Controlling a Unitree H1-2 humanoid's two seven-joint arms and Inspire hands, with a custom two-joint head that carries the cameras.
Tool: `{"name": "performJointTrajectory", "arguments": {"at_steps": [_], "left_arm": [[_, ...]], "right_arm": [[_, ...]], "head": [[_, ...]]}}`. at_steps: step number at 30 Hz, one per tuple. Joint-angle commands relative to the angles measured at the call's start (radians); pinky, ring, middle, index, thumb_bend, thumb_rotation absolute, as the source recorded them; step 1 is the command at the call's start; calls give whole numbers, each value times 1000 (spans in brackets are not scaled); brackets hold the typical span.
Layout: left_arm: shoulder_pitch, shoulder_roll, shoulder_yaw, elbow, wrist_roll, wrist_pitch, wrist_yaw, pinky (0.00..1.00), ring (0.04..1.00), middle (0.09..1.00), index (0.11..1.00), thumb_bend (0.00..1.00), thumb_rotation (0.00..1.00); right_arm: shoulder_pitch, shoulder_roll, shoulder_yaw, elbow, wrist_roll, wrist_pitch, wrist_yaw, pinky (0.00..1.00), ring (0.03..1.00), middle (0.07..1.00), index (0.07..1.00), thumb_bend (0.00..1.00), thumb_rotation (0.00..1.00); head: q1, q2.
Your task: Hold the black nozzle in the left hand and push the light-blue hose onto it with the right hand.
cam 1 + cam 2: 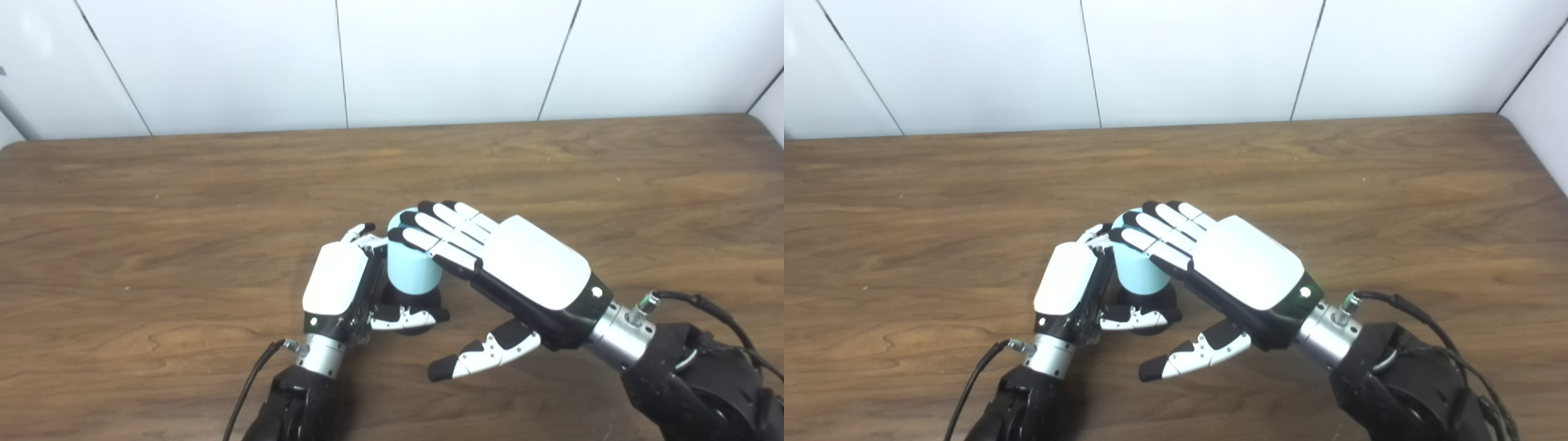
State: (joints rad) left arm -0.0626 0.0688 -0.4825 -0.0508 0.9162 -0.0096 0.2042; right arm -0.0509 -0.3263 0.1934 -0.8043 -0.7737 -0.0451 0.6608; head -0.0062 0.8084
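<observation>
Nearest us, the right robot hand (527,269) is released: thumb apart below, fingers (438,229) laid flat on the hose (411,269) top. The left robot hand (343,288) grasps the black nozzle (410,303), standing on the bench (184,202) with the hose upright on it. Neither view reveals more of the nozzle.

Bare wooden table (184,184) lies open on all sides; only the two hands, clustered around the light-blue hose (411,269), crowd the near centre.
</observation>
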Motion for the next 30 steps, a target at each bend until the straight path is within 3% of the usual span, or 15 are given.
{"name": "performJointTrajectory", "arguments": {"at_steps": [1,11,19,30], "left_arm": [[62,-14,-19,44,10,42,-34,854,628,438,515,521,0],[63,-22,-21,36,9,54,-38,862,630,447,512,522,0],[52,-19,-20,25,6,53,-43,867,630,449,513,522,0],[52,-12,-18,17,10,64,-56,868,625,448,515,521,0]], "right_arm": [[-11,-13,-12,-14,3,-12,-8,945,968,959,928,598,794],[18,-40,-7,22,-2,-3,9,916,943,912,866,612,756],[8,-41,17,45,-23,11,18,972,945,894,840,602,819],[45,-41,28,59,-23,10,-10,958,940,889,830,605,829]], "head": [[1,3],[12,7],[12,1],[10,-2]]}}
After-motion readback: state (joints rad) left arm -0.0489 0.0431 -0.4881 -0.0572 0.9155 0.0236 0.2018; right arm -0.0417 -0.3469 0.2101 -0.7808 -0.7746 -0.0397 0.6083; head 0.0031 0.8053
